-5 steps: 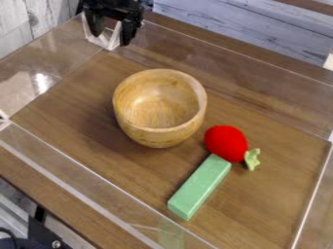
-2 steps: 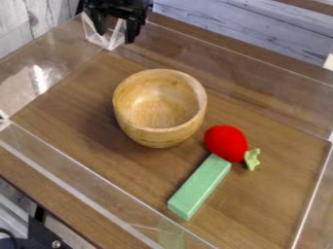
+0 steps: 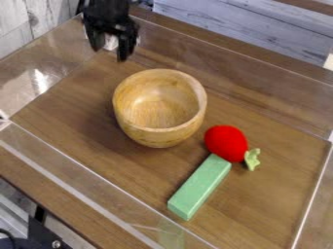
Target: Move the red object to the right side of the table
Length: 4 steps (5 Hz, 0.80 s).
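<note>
The red object [image 3: 227,142] is a small matte oval toy fruit with a green leafy stem. It lies on the brown wood-grain table [image 3: 92,146], to the right of the wooden bowl and just above the green block. My gripper [image 3: 113,47] hangs at the upper left, behind the bowl and far from the fruit. Its two dark fingers point down and stand apart, open, with nothing between them.
A wooden bowl [image 3: 159,107] sits mid-table between the gripper and the fruit. A green rectangular block [image 3: 200,188] lies diagonally toward the front. Low clear acrylic walls [image 3: 78,175] edge the tabletop.
The gripper has come down a little, toward the table behind the bowl. The fruit, bowl and block have not moved.
</note>
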Each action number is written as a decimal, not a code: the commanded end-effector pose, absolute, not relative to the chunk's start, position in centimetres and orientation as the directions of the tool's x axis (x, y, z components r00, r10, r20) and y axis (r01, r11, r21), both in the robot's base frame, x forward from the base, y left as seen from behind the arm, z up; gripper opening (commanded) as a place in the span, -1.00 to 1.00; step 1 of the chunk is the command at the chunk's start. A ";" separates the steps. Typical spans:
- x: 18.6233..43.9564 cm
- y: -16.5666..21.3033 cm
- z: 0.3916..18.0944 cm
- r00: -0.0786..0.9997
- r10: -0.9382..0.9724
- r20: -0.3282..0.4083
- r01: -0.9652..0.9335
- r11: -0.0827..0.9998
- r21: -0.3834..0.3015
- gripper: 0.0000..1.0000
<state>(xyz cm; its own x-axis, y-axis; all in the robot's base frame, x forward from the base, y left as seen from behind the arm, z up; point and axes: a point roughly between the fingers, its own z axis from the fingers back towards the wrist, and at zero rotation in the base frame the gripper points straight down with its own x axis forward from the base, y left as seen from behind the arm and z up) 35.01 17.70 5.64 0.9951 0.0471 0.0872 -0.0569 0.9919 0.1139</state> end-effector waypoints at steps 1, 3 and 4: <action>35.6 14.9 10.7 0.969 -0.179 0.173 0.149 0.974 0.171 1.00; 35.6 9.4 12.0 0.830 -0.536 0.154 0.502 0.839 0.210 1.00; 35.7 6.3 11.5 0.717 -0.683 0.142 0.649 0.727 0.224 1.00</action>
<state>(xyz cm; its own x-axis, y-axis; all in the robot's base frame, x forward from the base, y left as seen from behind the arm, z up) 35.44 6.24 9.08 0.7305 -0.6757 0.0986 0.6572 0.7349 0.1672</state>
